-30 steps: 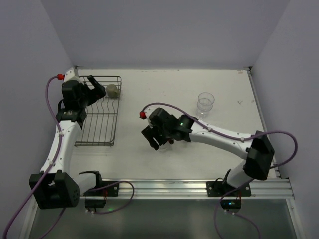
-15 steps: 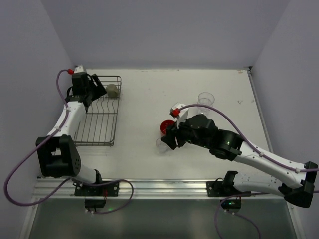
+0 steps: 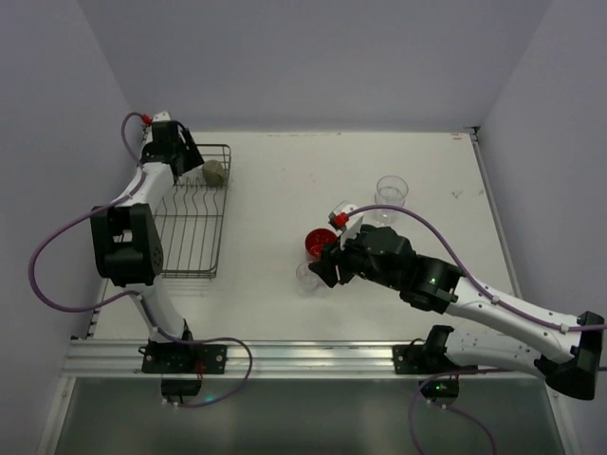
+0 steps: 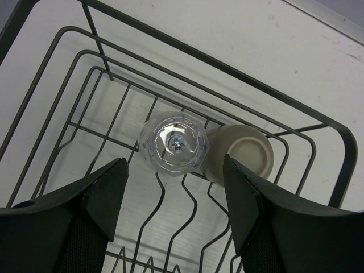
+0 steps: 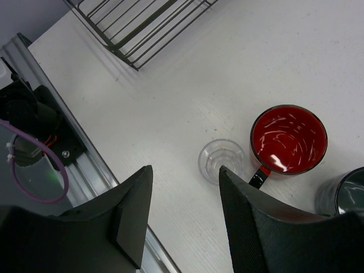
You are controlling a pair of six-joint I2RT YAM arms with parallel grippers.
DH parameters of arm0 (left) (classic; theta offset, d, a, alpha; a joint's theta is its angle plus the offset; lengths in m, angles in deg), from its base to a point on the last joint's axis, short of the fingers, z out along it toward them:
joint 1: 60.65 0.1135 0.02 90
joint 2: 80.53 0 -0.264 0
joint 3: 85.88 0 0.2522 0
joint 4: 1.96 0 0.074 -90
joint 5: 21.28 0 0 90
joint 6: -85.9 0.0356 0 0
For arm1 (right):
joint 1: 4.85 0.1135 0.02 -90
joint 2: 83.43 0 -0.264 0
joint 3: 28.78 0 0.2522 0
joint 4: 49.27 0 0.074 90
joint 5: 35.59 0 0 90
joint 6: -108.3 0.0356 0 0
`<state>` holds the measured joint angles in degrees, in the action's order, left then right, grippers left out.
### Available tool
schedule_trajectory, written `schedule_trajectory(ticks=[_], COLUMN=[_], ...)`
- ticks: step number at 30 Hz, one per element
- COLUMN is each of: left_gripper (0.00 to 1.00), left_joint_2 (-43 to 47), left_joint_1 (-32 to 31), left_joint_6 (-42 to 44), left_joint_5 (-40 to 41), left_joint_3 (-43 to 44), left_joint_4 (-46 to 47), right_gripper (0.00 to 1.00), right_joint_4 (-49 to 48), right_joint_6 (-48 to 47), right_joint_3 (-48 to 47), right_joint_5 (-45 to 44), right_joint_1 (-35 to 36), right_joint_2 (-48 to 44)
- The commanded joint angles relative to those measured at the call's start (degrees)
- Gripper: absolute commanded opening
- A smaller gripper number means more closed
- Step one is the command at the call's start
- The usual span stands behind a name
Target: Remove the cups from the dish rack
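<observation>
The dark wire dish rack (image 3: 190,237) stands at the table's left. In the left wrist view a clear tumbler (image 4: 174,143) sits bottom-up in the dish rack (image 4: 227,69), touching a greyish-tan cup (image 4: 242,152). My left gripper (image 4: 176,199) hangs open above them, nothing between its fingers. From above, the left gripper (image 3: 183,156) hides the tumbler; the tan cup (image 3: 214,172) shows. My right gripper (image 5: 185,199) is open over the table beside a small clear tumbler (image 5: 222,161), a red mug (image 5: 289,139) and a dark mug (image 5: 344,196).
Another clear tumbler (image 3: 392,192) stands upright at the table's back right. The red mug (image 3: 316,244) and the small tumbler (image 3: 305,275) sit mid-table by the right gripper (image 3: 321,270). An aluminium rail (image 3: 313,358) runs along the near edge.
The left gripper has come down over the rack's far corner and its jaws have narrowed. The right arm has swung round, and the red mug and small tumbler now show beside it.
</observation>
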<state>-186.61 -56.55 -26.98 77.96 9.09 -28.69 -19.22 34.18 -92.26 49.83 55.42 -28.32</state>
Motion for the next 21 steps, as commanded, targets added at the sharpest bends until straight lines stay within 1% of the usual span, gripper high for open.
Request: schedule_trajectory(ticks=[1, 5, 9, 12, 17, 20, 21], left_gripper=[0.74, 0.73, 0.68, 0.64, 0.61, 0.46, 0.34], left_joint_2=[-2.28, -4.39, -7.29, -8.78, -9.93, -9.85, -9.24], left_joint_1=[0.03, -0.06, -0.14, -0.14, -0.14, -0.06, -0.06], left_joint_6=[3.18, 3.71, 4.33, 4.68, 4.86, 4.77, 4.59], left_joint_5=[2.9, 1.23, 1.49, 2.1, 2.45, 2.72, 2.81], left_joint_3=[4.04, 5.89, 7.91, 8.79, 8.79, 8.88, 9.05], left_joint_4=[2.51, 3.13, 2.95, 2.51, 2.34, 2.43, 2.43], right_gripper=[0.53, 0.53, 0.53, 0.53, 0.56, 0.56, 0.57], right_joint_4=[-4.34, -4.96, -5.57, -5.57, -5.57, -5.57, -5.57], right_joint_6=[0.47, 0.12, 0.03, -0.32, -2.25, -2.52, -2.61], right_joint_3=[0.32, -0.21, -0.82, -1.26, -2.14, -2.76, -3.11], right_joint_5=[-0.26, 0.36, 0.89, -0.08, -3.94, -3.6, -3.33], right_joint_1=[-0.24, -0.33, -0.33, -0.33, -0.59, -0.94, -1.12], right_joint_2=[0.61, 2.1, 3.42, 3.77, 2.55, 0.97, 0.61])
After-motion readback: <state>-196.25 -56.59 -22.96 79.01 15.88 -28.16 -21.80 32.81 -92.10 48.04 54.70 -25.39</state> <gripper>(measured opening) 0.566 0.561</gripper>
